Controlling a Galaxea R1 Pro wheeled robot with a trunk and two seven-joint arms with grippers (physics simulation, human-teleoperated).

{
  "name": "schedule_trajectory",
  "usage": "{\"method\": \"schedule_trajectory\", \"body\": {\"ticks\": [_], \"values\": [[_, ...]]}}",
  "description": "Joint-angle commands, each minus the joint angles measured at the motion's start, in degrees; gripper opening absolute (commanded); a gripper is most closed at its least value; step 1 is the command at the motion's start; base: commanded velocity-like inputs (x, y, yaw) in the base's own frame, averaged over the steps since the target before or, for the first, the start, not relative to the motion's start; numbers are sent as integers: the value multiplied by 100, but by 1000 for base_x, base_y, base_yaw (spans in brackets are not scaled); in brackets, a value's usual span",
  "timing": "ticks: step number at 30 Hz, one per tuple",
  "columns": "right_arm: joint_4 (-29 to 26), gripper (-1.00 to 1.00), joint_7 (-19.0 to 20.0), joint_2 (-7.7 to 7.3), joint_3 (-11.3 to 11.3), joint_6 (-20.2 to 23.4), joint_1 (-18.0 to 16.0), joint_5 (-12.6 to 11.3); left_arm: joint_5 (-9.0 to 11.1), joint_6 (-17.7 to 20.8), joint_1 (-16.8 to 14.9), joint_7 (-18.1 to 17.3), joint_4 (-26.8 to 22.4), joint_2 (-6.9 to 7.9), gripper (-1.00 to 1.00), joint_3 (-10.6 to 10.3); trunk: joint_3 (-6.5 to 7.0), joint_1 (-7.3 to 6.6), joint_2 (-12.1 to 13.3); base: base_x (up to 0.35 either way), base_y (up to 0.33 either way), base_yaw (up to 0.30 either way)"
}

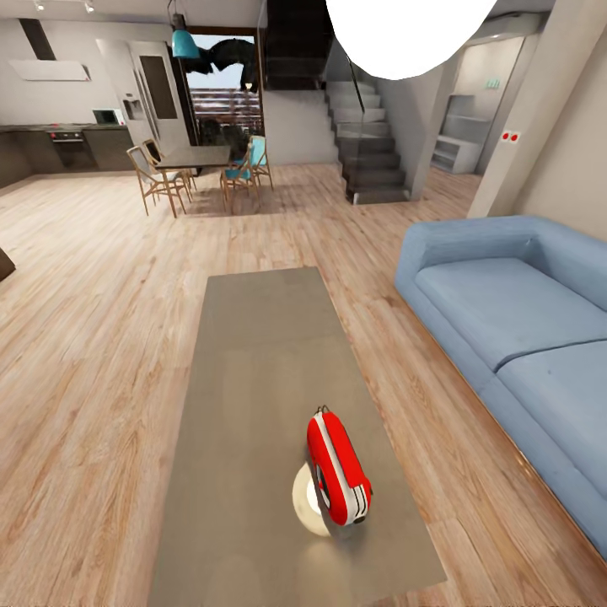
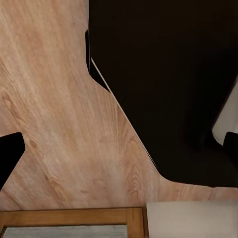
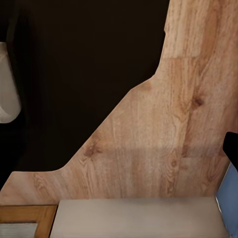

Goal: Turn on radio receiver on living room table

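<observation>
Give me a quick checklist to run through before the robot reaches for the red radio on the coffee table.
1. Radio in sight in the head view: ok.
2. Radio on the table, near its close end: ok.
3. Radio steady: it stands upright, on a pale round patch; ok.
4. Table top around the radio free of other things: ok.
5. Sofa stands apart from the table, with floor between: ok.
6. Arms raised toward the radio: not ok, both wrist cameras look down at the floor; gripper states cannot tell.
</observation>
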Motion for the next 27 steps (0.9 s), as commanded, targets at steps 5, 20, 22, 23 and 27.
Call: {"method": "schedule_trajectory", "body": {"ticks": [5, 20, 22, 23, 27], "values": [[0, 100, 0, -2, 10, -4, 0, 4, 0, 0, 0, 0, 0, 0, 100, 0, -42, 0, 0, 0, 0, 0], [0, 100, 0, -4, 10, -4, 0, 4, 1, 0, 0, 0, 0, 0, 100, 2, -182, 0, 0, 0, 0, 0], [0, 100, 0, -4, 10, -4, 0, 4, 0, 0, 3, 0, 0, 0, 100, 3, -201, 0, 0, 0, 0, 0], [0, 100, 0, -5, 10, -4, 0, 4, 0, 0, 2, 0, 0, 0, 100, 2, -210, 0, 0, 0, 0, 0], [0, 100, 0, -5, 10, -4, 0, 4, 1, 0, 2, 0, 0, 0, 100, 1, -247, 0, 0, 0, 0, 0]]}}
